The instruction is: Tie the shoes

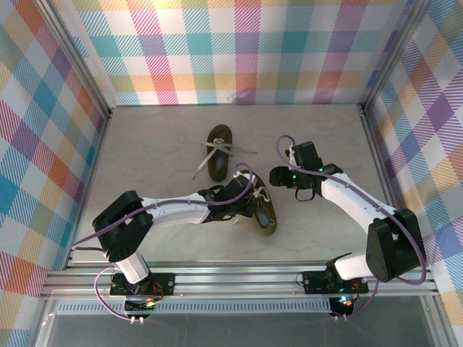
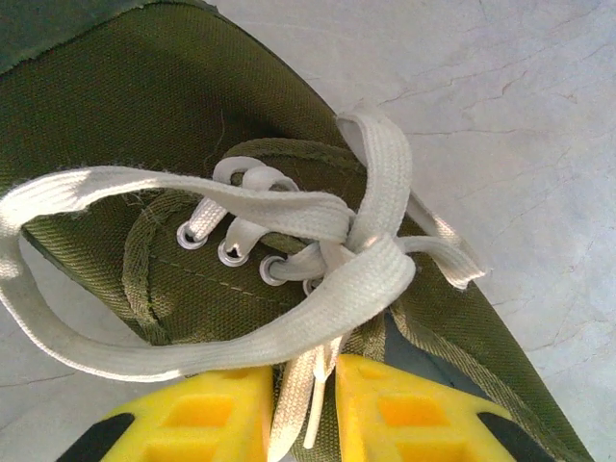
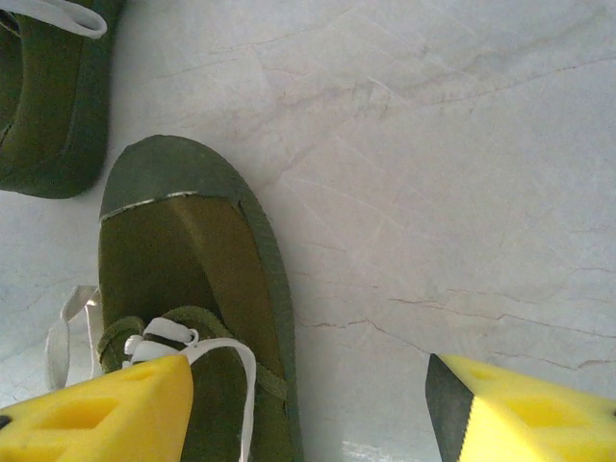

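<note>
At centre, the near shoe (image 1: 266, 215) lies diagonally; left fingers (image 2: 192, 423) stand slightly apart around its lace (image 2: 318, 289), right fingers (image 3: 96, 414) apart.

Both arms are the same build. Left arm (image 1: 181, 211): white shell links, bulky black joint housings, black base (image 1: 141, 285). A purple cable (image 1: 163, 207) runs back along it from behind the jaws and loops at the base. Left gripper (image 1: 255, 204): black body behind the jaws. Its fingers (image 2: 197, 423) are bright yellow plastic, blocky, with moulded rectangular recesses on top and a black patch at the outer rear corner. Right arm (image 1: 347, 196): white and black likewise, with a purple loop just behind the jaws. Right gripper (image 1: 283, 177): black body with a green light (image 1: 294, 176) behind the jaws. Its yellow fingers have a dark grey face on the side toward the gap.
</note>
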